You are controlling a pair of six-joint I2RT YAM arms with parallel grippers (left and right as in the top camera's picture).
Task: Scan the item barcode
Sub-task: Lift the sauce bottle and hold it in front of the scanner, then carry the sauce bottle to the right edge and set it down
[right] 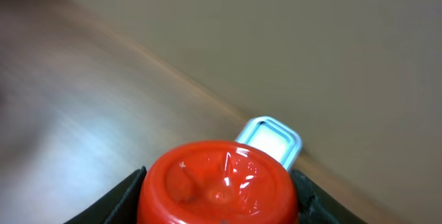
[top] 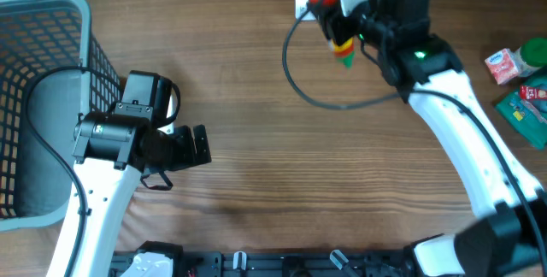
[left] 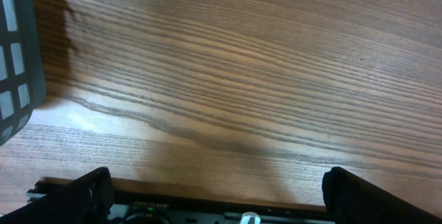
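Right wrist view: right gripper [right: 221,203] half-closed around the green-capped bottle [right: 217,175].
Presenting step, I judge: the bottle is near the blue-framed device [right: 271,140] (probably the scanner); next, its barcode, unseen here, must be turned to face that window.

No text can be read with certainty. Near the right edge of the table [top: 256,183], a red and white box [top: 502,65] and a green pack [top: 517,113] carry printing, but it is too small to make out. In the left wrist view, a dark rail [left: 179,204] at the near edge bears a line of small pale letters, too blurred to read.
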